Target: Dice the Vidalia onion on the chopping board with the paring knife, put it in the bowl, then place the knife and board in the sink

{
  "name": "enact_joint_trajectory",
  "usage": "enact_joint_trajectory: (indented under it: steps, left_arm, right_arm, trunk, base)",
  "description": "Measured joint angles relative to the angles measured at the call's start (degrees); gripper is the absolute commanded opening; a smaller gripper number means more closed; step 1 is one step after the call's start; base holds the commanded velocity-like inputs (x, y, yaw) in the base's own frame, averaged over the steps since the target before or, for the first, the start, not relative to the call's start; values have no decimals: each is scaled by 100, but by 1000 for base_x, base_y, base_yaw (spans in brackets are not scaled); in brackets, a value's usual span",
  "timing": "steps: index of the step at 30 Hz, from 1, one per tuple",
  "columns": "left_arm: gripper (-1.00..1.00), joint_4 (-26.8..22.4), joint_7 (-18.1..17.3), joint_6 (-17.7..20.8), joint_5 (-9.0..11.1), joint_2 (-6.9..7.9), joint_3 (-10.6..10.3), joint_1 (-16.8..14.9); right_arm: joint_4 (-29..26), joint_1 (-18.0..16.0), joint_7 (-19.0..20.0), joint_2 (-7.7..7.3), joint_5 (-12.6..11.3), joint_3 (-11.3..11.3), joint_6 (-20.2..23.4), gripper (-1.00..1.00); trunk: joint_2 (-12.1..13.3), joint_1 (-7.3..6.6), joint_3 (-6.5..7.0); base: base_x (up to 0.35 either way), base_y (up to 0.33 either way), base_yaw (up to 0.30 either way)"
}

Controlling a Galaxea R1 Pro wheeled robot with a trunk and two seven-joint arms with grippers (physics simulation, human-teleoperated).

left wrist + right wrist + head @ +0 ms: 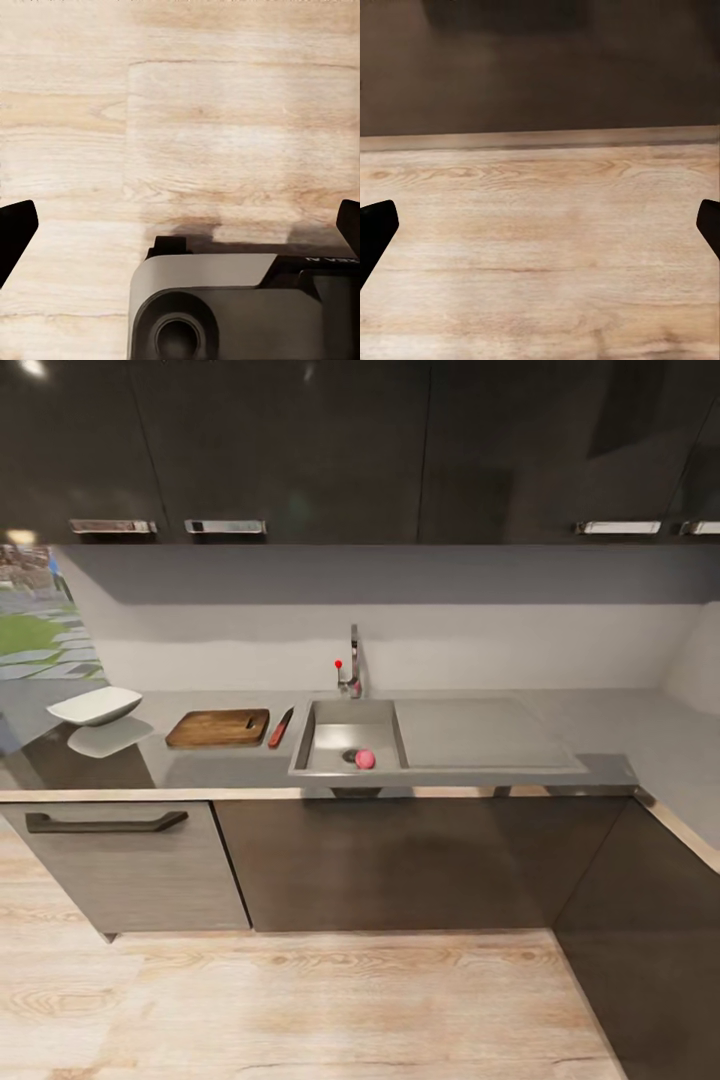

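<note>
In the head view a small pinkish-red Vidalia onion [365,759] lies in the grey steel sink [346,768] near the drain, under the chrome faucet [352,660] with its red knob. Left of the basin the paring knife [281,728] lies on the countertop [220,770], next to the brown chopping board [219,728]. Further left stands the white bowl [96,705]. My left gripper [180,225] is open, its dark fingertips [15,229] wide apart above the wooden floor. My right gripper [540,225] is open too, fingertips [375,229] over the floor near a dark cabinet base.
A flat drainboard [480,732] extends right of the basin. Dark cabinets [400,860] and a grey drawer front [130,865] with a dark handle sit below the worktop; dark wall cabinets hang above. Part of the robot's base [240,307] shows under the left gripper. Light wooden floor [300,1000] lies before the counter.
</note>
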Motion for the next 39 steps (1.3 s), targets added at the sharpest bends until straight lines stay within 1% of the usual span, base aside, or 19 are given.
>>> enact_joint_trajectory:
  steps: [39]
  left_arm:
    - [100, 2, 0, 0, 0, 2, 0, 1]
  right_arm:
    - [5, 1, 0, 15, 0, 0, 0, 100]
  trunk:
    - [1566, -857, 701]
  base:
    - [0, 0, 0]
